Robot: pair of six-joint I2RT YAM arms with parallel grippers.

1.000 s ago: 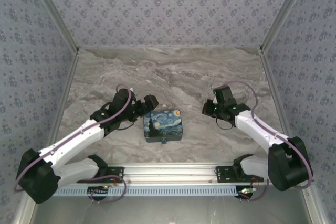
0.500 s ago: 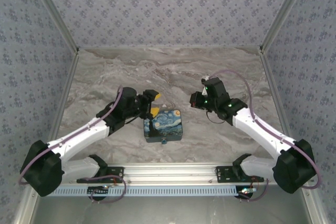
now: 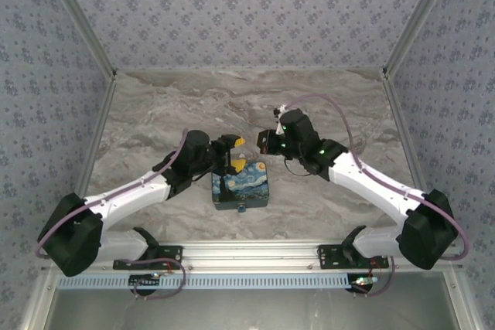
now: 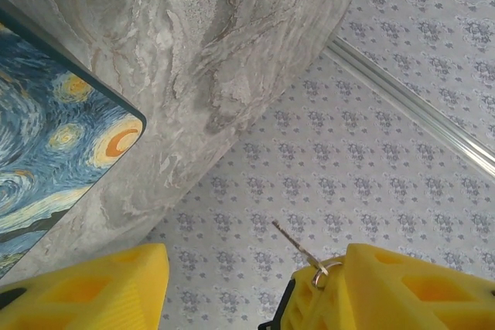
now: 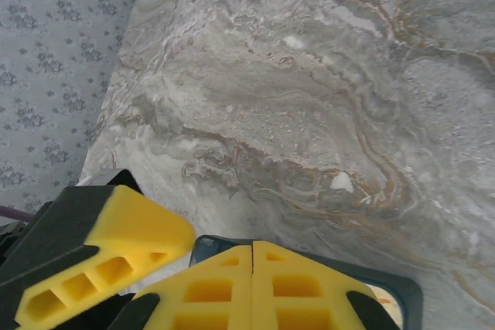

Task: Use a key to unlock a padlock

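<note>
The padlock (image 3: 242, 208) sat against the near edge of a painted box (image 3: 244, 182) on the bench (image 3: 309, 106), toward the arm bases from both grippers. The left gripper (image 3: 232, 154), nearer, hovered over the box's far corner, jaws spread apart. A thin ringed sliver, probably the key (image 4: 292, 242), jutted from the right gripper's fingertips. The right gripper (image 3: 265, 141) had its jaws pressed together.

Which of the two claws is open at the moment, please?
The left claw: its yellow tips stand wide apart, whereas those of the right claw are pressed together.
</note>
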